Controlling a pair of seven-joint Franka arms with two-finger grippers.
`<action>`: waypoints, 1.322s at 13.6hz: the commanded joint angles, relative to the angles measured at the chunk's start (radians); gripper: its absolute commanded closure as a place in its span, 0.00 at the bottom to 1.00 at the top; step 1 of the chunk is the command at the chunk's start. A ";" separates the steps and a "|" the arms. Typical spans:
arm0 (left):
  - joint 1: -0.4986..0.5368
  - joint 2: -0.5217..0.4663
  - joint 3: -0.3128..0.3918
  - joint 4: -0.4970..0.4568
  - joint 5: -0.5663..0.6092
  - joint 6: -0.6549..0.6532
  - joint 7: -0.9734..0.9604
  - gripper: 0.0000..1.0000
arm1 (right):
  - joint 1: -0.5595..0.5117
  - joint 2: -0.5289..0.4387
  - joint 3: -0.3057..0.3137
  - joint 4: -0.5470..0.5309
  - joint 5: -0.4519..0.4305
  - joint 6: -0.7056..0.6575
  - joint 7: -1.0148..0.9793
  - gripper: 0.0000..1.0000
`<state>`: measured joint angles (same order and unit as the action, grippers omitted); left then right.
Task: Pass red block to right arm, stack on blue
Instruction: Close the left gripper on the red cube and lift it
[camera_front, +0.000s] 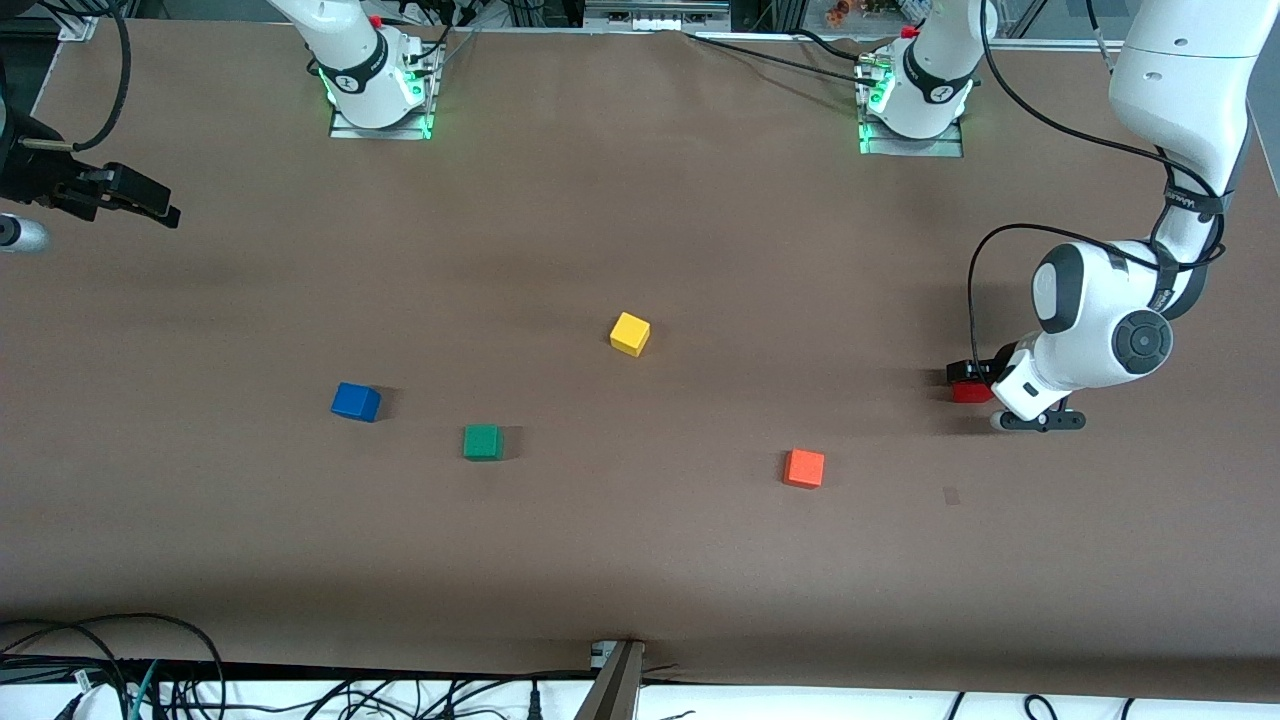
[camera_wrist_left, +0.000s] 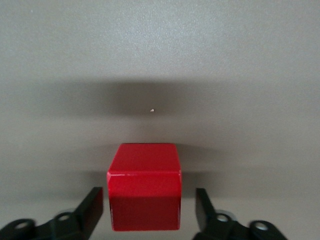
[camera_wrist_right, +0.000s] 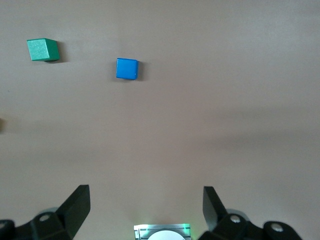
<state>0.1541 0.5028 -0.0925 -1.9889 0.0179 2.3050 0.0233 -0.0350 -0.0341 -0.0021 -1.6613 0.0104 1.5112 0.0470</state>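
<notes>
The red block (camera_front: 970, 393) sits on the table at the left arm's end. In the left wrist view it (camera_wrist_left: 144, 187) lies between the fingers with a small gap on each side. My left gripper (camera_front: 968, 380) (camera_wrist_left: 150, 210) is low at the table, open and straddling the block without touching it. The blue cube (camera_front: 356, 402) (camera_wrist_right: 127, 69) sits on the table toward the right arm's end. My right gripper (camera_front: 150, 205) (camera_wrist_right: 146, 205) is open and empty, and waits in the air over the table edge at the right arm's end.
A green cube (camera_front: 482, 441) (camera_wrist_right: 43, 49) sits beside the blue one, slightly nearer the front camera. A yellow cube (camera_front: 630, 333) is mid-table. An orange cube (camera_front: 804, 468) lies nearer the front camera than the red block. Cables hang along the front edge.
</notes>
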 joint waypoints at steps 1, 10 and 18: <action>-0.004 0.013 0.004 0.019 0.024 0.001 0.007 0.27 | -0.005 -0.004 0.002 0.009 -0.007 -0.016 0.002 0.00; -0.004 0.003 0.002 0.028 0.025 -0.018 0.010 0.96 | -0.006 -0.006 0.002 0.009 -0.004 -0.022 0.004 0.00; -0.027 -0.043 -0.007 0.135 0.027 -0.166 0.231 1.00 | 0.001 0.014 0.011 0.011 0.028 -0.012 -0.009 0.00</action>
<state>0.1358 0.4788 -0.1030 -1.9122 0.0213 2.2221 0.1636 -0.0339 -0.0330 0.0021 -1.6614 0.0206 1.5036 0.0460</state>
